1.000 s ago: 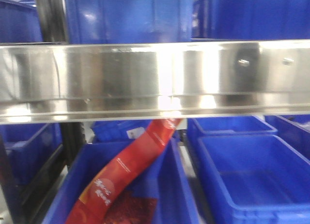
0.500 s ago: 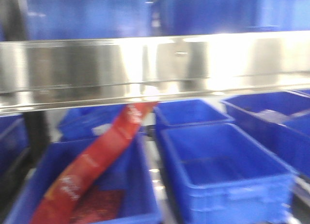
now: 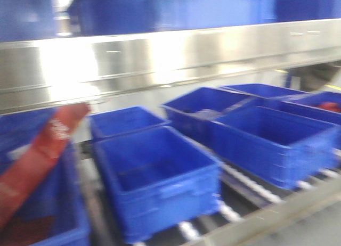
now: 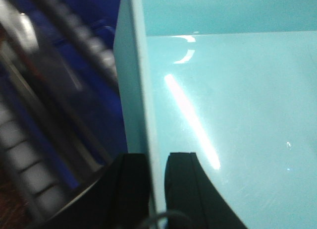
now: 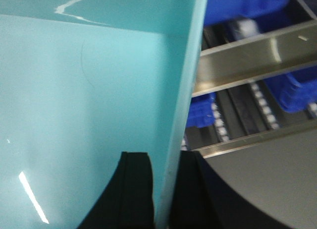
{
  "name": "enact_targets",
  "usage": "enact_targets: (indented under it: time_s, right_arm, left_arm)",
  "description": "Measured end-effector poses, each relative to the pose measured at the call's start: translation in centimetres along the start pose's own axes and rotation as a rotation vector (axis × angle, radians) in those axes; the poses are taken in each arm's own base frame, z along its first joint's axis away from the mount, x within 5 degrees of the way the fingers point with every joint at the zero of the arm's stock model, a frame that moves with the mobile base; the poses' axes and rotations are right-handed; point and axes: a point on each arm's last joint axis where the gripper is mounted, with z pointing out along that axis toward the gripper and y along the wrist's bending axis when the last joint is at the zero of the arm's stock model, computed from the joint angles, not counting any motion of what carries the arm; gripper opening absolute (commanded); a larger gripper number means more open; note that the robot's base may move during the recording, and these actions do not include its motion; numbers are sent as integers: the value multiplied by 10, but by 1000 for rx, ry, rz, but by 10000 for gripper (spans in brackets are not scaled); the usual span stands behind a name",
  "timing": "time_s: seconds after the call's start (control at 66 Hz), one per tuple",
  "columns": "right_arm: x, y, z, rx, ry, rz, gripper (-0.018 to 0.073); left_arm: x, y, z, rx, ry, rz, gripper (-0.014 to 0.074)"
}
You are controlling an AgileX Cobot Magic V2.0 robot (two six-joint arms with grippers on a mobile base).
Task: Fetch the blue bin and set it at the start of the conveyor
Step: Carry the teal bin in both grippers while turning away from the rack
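Your left tool (image 4: 157,164) is clenched on the bin (image 4: 228,115), with one black finger (image 4: 133,174) outside the left wall and the other inside, both tight against the pale turquoise plastic. Your right tool (image 5: 166,164) grasps the opposite wall in the same way, one finger (image 5: 133,179) inside and its partner outside, so the bin (image 5: 74,90) sits between your two arms. Both wrist views look down into its smooth floor, where bright streaks of light are reflected. Neither view shows whether the bin rests on anything. Past the left wall, a blurred run of rollers (image 4: 29,159) lies against dark blue. Past the right wall, a steel rail (image 5: 252,53) crosses above roller tracks (image 5: 260,107), with dark blue tubs (image 5: 297,90) beside them and a flat grey surface (image 5: 267,184) in the lower corner. The front view is smeared by motion. A shiny steel beam (image 3: 160,59) spans the frame with dark blue shapes above it. Below it, open dark blue tubs stand on white rollers (image 3: 250,185), the nearest tub (image 3: 154,177) at centre and a second (image 3: 277,139) to its right. A red packet (image 3: 42,150) leans at the left edge, over another blue tub (image 3: 64,224).
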Motion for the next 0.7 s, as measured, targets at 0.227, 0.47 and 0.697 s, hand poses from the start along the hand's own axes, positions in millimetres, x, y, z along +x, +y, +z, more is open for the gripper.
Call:
enact_targets:
  time_s: [0.227,0.47,0.697]
  right_arm:
    - [0,0,0,0,0,0,-151]
    - [0,0,0,0,0,0,-151]
    - [0,0,0,0,0,0,-151]
  left_arm:
    - [0,0,0,-1,-4,1,-111]
    - [-1,0,0,-1,-6,1,-111]
    - [-1,0,0,-3,-6,2,-111]
